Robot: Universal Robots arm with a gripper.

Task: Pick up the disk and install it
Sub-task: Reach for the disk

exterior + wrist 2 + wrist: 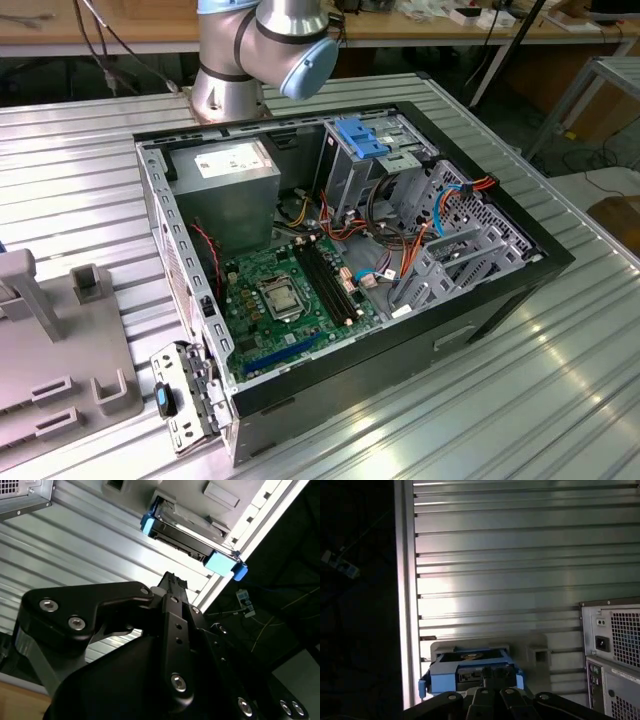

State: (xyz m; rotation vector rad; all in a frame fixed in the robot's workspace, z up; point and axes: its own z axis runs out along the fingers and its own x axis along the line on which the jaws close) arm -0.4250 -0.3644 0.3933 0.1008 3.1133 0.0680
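the ribbed metal bench (520, 400) carries an open computer case (400, 372). the case is laid on its side with the panel off, presumably so that its bays can be reached from above. the base of the arm (270, 50) is stood on the bench just beside the case, which seems meant to keep both the case and the parts around it within reach.

in both wrist views a pale grey holder (535, 647) is seen close to one edge of the bench, near the rear of the case. the disk (470, 665) is seated in this holder, upright, with its blue rails left exposed. this is judged to present it in a fixed pose with its sides free for grasping.

the claw (497, 676) is pointed at the disk, roughly in line with the middle of its blue end. in the second wrist view it is set apart from the disk, with bare bench visible between them. the disk is not gripped, and the claw is closed.
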